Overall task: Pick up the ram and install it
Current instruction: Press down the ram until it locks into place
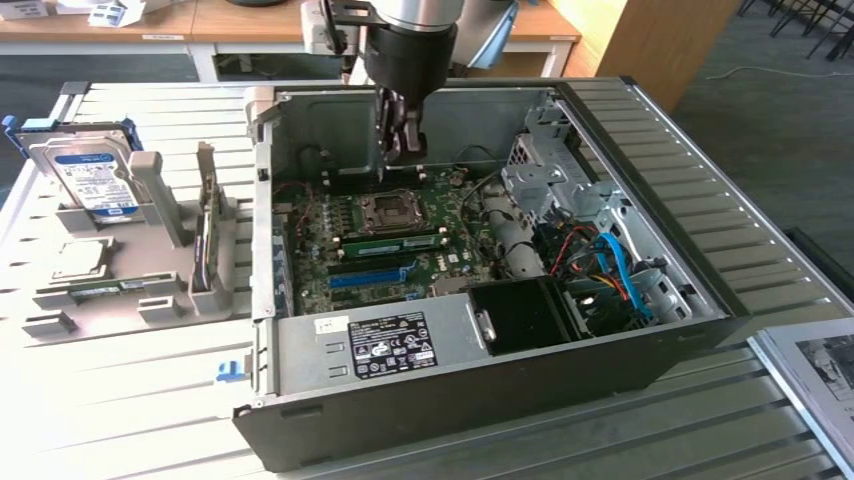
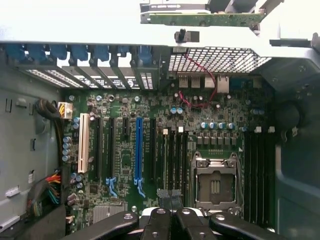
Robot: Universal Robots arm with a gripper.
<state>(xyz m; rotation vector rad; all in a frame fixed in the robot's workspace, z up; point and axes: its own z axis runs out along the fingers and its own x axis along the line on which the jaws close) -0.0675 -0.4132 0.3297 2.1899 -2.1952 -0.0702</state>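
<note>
The ram (image 1: 206, 222) stands on edge in a grey holder (image 1: 134, 290) outside the open computer case, at the exterior view's left. In the wrist view an upright expansion card is a long green strip beyond the case wall. My gripper (image 1: 402, 143) hangs inside the case, above the motherboard (image 1: 380, 250) and well apart from the ram. Its black fingers (image 2: 159, 222) are pressed together with nothing between them. Below the gripper (image 2: 170, 212) lie the empty processor socket (image 2: 215, 182) and the dark memory slots (image 2: 259, 172).
A silver hard drive (image 1: 87, 180) with a blue-white label stands in the same holder. The case's metal walls (image 1: 267, 130) rise around the motherboard. A blue expansion slot (image 2: 139, 147), a drive cage (image 1: 547, 170), cables (image 1: 614, 270) and a power supply (image 1: 387, 345) crowd the case.
</note>
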